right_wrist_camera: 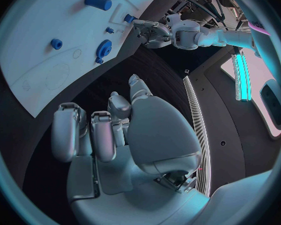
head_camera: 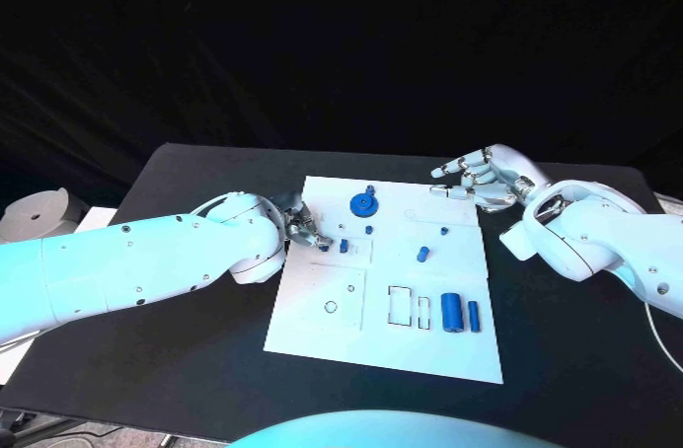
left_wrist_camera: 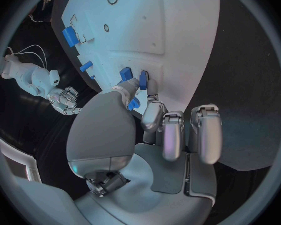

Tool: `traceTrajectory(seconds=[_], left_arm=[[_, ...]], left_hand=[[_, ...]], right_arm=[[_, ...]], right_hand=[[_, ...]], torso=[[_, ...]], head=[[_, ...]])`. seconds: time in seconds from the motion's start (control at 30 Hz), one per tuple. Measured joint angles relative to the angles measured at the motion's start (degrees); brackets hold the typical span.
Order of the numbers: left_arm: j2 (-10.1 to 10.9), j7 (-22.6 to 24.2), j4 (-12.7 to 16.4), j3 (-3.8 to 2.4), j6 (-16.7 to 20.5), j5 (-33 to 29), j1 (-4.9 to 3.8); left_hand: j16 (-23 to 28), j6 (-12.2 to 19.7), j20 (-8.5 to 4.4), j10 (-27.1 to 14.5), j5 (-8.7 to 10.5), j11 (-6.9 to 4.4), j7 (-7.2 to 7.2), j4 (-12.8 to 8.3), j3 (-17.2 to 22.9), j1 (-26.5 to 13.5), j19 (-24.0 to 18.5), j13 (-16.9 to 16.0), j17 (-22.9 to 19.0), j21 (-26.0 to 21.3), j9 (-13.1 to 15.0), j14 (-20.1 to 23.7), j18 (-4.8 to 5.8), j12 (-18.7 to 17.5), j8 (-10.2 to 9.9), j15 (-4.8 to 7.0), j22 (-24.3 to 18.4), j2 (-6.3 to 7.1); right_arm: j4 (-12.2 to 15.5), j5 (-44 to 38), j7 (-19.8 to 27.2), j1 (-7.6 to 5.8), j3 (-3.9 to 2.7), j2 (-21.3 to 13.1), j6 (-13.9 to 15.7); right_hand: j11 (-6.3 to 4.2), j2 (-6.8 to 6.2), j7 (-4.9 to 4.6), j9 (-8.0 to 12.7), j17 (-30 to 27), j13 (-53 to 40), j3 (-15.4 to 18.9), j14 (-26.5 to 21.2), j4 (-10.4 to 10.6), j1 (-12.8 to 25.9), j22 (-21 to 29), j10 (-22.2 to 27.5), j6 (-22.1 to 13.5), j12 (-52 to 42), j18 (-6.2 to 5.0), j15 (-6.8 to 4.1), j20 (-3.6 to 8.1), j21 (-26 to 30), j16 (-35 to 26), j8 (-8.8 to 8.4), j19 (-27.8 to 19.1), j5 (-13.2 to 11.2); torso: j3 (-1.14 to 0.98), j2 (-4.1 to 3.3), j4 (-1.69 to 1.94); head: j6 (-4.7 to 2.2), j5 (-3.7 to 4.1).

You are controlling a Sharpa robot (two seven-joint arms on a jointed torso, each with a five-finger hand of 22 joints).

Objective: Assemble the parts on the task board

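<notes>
Left hand [head_camera: 302,226] pinches a small blue part [head_camera: 346,243] at the task board [head_camera: 341,344] left edge; right hand [head_camera: 484,177] hovers empty, fingers curled, off the far corner. Left wrist: part [left_wrist_camera: 143,79] at fingertips. Right wrist: gear [right_wrist_camera: 104,46] seated, cylinder [right_wrist_camera: 98,2] loose, so roughly halfway, it seems

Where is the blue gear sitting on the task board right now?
In the head view the blue gear lies on the far part of the task board, near its middle, between the left robot hand and the right robot hand, touched by neither.
</notes>
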State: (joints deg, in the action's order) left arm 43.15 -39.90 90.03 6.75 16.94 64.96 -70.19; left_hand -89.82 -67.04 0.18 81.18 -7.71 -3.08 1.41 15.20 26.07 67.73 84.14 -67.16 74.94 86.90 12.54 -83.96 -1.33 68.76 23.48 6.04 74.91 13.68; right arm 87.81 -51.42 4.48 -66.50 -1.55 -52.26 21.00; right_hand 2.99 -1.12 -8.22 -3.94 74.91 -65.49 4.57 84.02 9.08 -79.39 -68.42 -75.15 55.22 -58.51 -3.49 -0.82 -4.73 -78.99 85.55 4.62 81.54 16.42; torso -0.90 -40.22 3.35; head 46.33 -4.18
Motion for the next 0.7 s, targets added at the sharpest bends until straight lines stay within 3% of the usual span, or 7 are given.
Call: traceTrajectory(seconds=[0.3, 0.47, 0.6, 0.7], left_arm=[[-0.09, -0.02, 0.14, 0.00, -0.39, 1.09, 0.01], [-0.05, -0.03, 0.41, 0.00, -0.54, 1.46, 0.02], [-0.01, -0.03, 0.62, -0.01, -0.55, 1.63, 0.05], [0.01, -0.03, 0.77, -0.01, -0.47, 1.72, 0.10]], left_hand=[[0.00, 0.32, -0.13, 0.00, -0.21, 0.00, -0.31, -0.50, 0.67, 0.33, -0.14, 0.03, -0.01, 0.00, -0.07, 0.00, -0.01, 0.00, 0.18, 0.00, 0.00, -0.29], [0.00, 0.54, -0.33, 0.21, -3.86, -0.21, -0.49, -2.96, 3.95, 3.10, -0.10, -0.01, -0.01, 0.00, -0.25, 0.00, -0.01, 0.00, 0.80, 0.41, 0.00, 0.74], [0.00, 1.06, -0.42, 0.23, -5.36, -0.23, -0.58, -4.94, 6.52, 4.53, 0.00, -0.51, -0.01, 0.00, -0.22, 0.00, -0.02, 0.46, 1.64, 0.41, 0.00, 1.42], [0.00, 1.45, -0.42, 0.67, -5.88, -0.32, -0.61, -4.83, 6.70, 5.11, 0.00, -1.11, -0.01, 0.00, 0.05, 0.00, -0.02, 1.11, 2.63, 0.39, 0.00, 1.56]], right_arm=[[0.06, 0.00, 0.01, 0.00, 0.00, -0.11, 0.00], [0.06, 0.00, 0.01, 0.00, 0.00, -0.13, 0.00], [0.06, 0.00, 0.02, 0.00, 0.00, -0.14, 0.00], [0.05, 0.00, 0.02, 0.00, 0.00, -0.14, 0.00]], right_hand=[[0.00, 0.00, 0.00, 0.00, 0.00, 0.00, 0.00, 0.00, 0.00, 0.00, 0.00, 0.00, 0.00, 0.00, 0.00, 0.00, 0.00, 0.00, 0.00, 0.00, 0.00, 0.22], [0.00, 0.00, 0.00, 0.00, -0.01, 0.00, 0.00, 0.00, 0.00, 0.00, 0.00, 0.00, 0.00, 0.00, 0.00, 0.00, 0.00, 0.00, 0.00, 0.00, 0.00, 0.22], [0.00, 0.00, 0.00, 0.00, -0.01, 0.00, 0.00, 0.00, 0.00, 0.00, 0.00, 0.00, 0.00, 0.00, 0.00, 0.00, 0.00, 0.00, 0.00, 0.00, 0.00, 0.22], [0.00, 0.00, 0.00, 0.00, -0.01, 0.00, 0.00, 0.00, 0.00, 0.00, 0.00, 0.00, 0.00, 0.00, -0.01, 0.00, 0.00, 0.00, 0.00, 0.00, 0.00, 0.21]], torso=[[-0.01, -0.01, 0.00], [0.02, -0.01, 0.00], [0.03, 0.00, 0.00], [0.03, 0.01, 0.00]], head=[[-0.05, 0.04], [0.01, 0.04], [0.03, 0.03], [0.04, -0.01]])
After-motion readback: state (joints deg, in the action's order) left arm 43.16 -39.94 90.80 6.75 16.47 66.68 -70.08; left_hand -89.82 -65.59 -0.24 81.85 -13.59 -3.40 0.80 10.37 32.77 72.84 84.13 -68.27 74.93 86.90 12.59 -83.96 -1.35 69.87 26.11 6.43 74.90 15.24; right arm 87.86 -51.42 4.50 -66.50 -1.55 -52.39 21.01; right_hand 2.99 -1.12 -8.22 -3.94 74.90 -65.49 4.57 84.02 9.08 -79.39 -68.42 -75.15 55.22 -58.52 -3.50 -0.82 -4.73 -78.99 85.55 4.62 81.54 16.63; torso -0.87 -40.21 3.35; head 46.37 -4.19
